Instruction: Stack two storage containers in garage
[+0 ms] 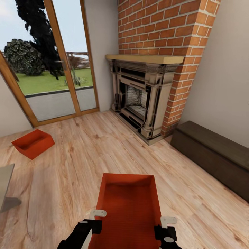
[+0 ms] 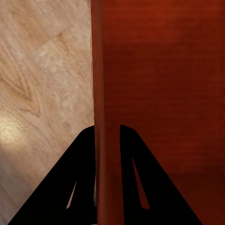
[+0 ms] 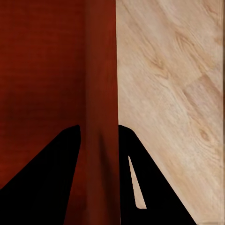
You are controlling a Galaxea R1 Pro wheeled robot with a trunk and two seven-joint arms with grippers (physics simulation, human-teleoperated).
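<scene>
The storage bin [image 1: 129, 204] is being gripped on opposite walls by both grippers, left [image 2: 107, 164] and right [image 3: 98, 164], and should be kept level between them.

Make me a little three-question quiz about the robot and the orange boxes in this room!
1. True or false: both claws, left claw and right claw, pinch opposite walls of the near container.
2. Where does the other container sit? A) on the mantel B) on the wood floor near the glass doors C) inside the fireplace
3. Fill in: the fireplace chimney is built of red ____.

Key: 1 true; 2 B; 3 brick.
</scene>
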